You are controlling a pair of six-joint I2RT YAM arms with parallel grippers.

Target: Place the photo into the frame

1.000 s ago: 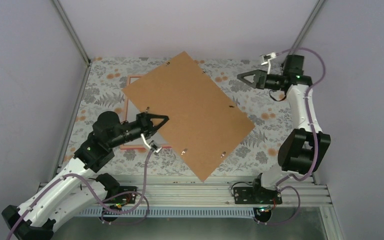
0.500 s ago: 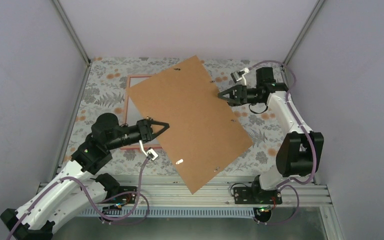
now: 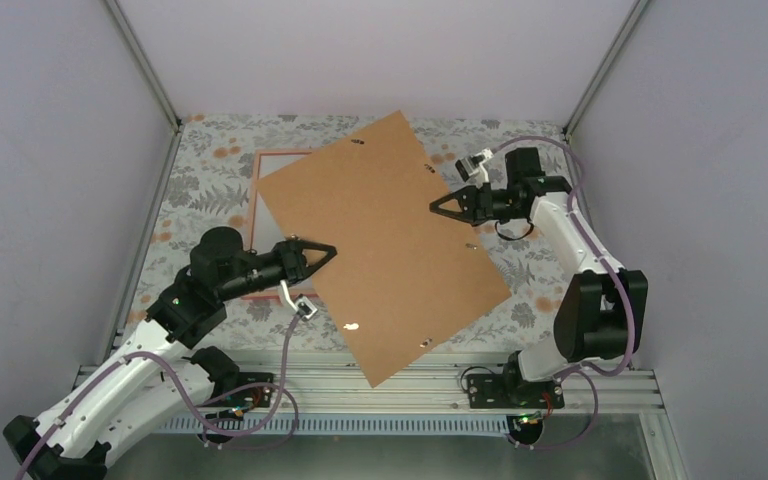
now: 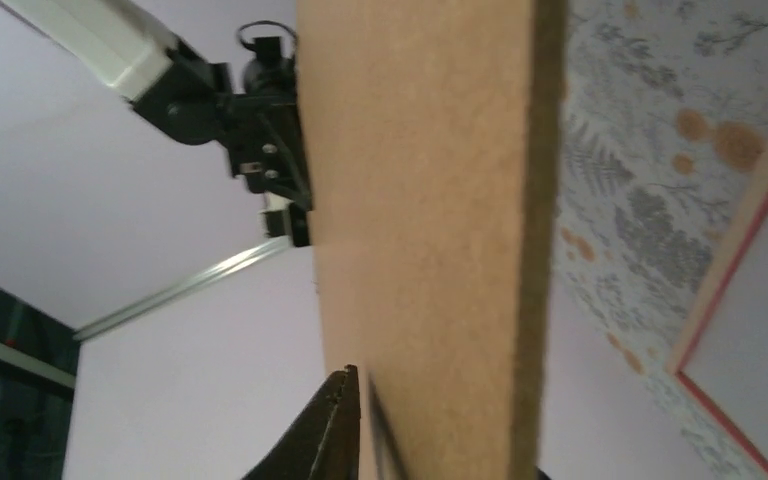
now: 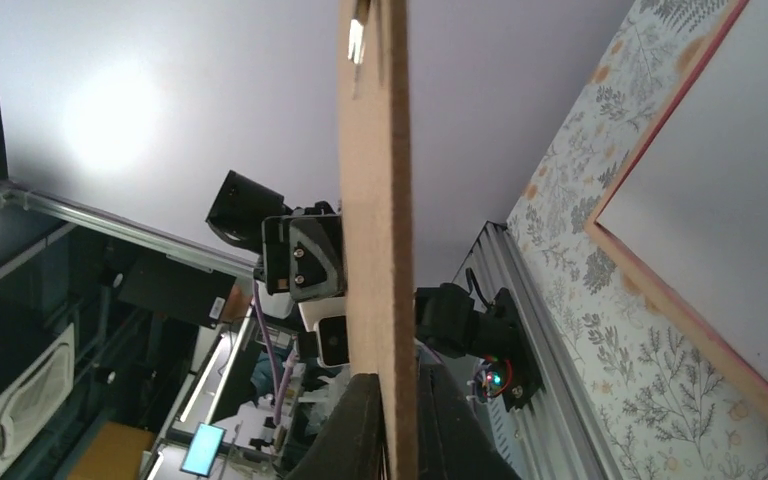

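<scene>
Top external shows no printed face of the photo; the pale sheet point(image 5: 720, 180) inside the frame point(image 3: 282, 153) may be its white back, but you cannot tell. Treat it as light, floppy paper that creases easily: slide under one edge and pinch near a corner. The frame lies flat on the table point(image 3: 200, 170) at back left, thin-railed, its pane likely fragile. Above it hangs the stiff board point(image 3: 385, 240), with right claw point(image 3: 438, 207) clamped on one edge and left claw loose around the opposite edge.
</scene>
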